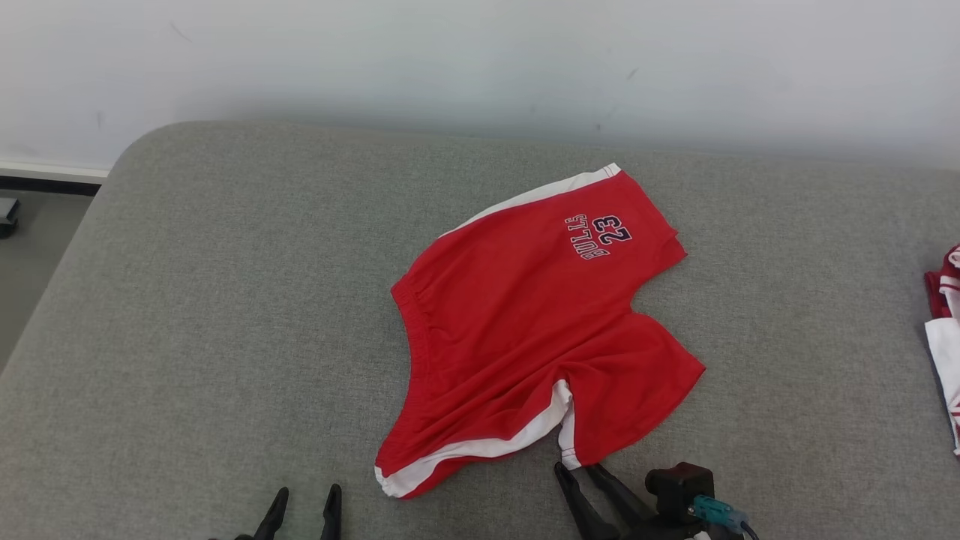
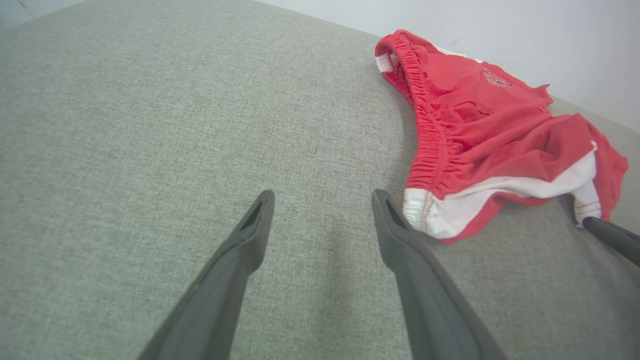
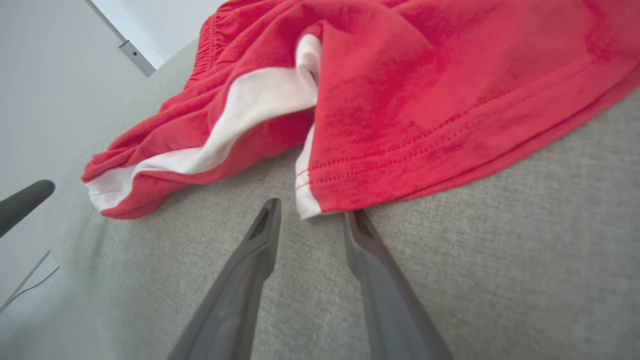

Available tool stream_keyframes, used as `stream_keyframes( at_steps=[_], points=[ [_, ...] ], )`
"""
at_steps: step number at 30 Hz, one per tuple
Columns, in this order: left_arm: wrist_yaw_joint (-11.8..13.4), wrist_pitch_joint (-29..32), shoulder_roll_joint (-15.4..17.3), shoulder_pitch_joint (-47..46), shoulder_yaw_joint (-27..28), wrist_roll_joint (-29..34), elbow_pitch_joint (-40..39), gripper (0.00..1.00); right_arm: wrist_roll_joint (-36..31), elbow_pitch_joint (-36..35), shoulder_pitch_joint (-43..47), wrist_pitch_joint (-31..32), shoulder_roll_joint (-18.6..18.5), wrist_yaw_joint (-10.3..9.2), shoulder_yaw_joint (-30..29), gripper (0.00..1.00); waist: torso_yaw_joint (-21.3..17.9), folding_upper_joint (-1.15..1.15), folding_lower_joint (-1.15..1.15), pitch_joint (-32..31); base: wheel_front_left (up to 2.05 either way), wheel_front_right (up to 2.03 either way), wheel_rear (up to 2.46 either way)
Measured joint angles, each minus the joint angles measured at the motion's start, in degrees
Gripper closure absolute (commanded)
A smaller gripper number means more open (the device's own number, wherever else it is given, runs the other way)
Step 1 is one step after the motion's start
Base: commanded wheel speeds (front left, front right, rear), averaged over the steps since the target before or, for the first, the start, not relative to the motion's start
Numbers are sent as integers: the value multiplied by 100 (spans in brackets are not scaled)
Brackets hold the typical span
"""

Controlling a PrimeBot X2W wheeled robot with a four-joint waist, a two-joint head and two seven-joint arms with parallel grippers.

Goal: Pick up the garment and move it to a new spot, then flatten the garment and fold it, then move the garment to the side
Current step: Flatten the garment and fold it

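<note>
Head view, 12 o'clock = far wall (image 1: 450,60), 6 = robot.

- Garment (image 1: 525,322): red shorts w/ white side stripes, lying on grey pad (image 1: 225,300), a bit right of ctr.
- Waistband (elastic, gathered) faces 9 o'clock. Both legs point approx 3 o'clock.
- Far leg runs to 1–2 o'clock and carries the dark "BULLS 23" print (image 1: 598,236). Near leg lies toward 4 o'clock.
- Not flat: wrinkles near the crotch, and the near side stripe is rucked and folded over at 6 o'clock.
- Second cloth (image 1: 946,337), red/white, sits at the 3 o'clock edge of the pad, well apart from the shorts. Only part of it is in frame.
- Strip of floor (image 1: 30,247) at 9 o'clock, beyond the pad edge.

L arm
- Left gripper (image 1: 309,491) is at 7 o'clock from the garment, low over bare pad.
- Jaws wide, nothing between them. L wrist view confirms (image 2: 324,196).
- Its right-hand finger is just beside the white waistband corner. Contact: can't tell.

R arm
- Right gripper (image 1: 576,469) is at the garment's 6 o'clock, at the hem corner of the near leg.
- R wrist view (image 3: 312,212): jaws part open, clearly narrower than L.
- The white/red hem corner lies in the gap between the tips.
- One tip is at or just under the hem edge, the other is on bare pad beside it.
- Cloth not pinched as far as visible, and the garment rests on the pad, not lifted.
- One R finger also shows at the right edge of the L wrist view, tip against that hem corner.
</note>
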Motion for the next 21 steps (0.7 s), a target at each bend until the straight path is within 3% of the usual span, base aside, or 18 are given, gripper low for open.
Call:
stream_keyframes(
  at_steps=[5,6,7,17,21],
  points=[
    [0,0,-8,1,-5,12,-37,0,-97,-48,14,1,29,0,-126,56,52,0,0,25,0,0,0],
    [0,-1,-10,1,-3,13,-45,0,-114,-58,15,1,32,0,-147,81,59,0,0,33,0,0,0],
    [0,-1,-11,1,-1,14,-52,0,-144,-75,16,1,35,0,-171,100,62,0,0,41,0,0,0],
    [0,-1,-40,20,9,-2,-43,0,-240,-381,190,2,-78,0,-421,100,-76,0,0,27,0,0,0],
    [0,-1,-52,35,-107,-93,-43,0,-334,-637,358,3,-465,0,-437,100,-294,0,0,-16,0,0,0]
  ],
)
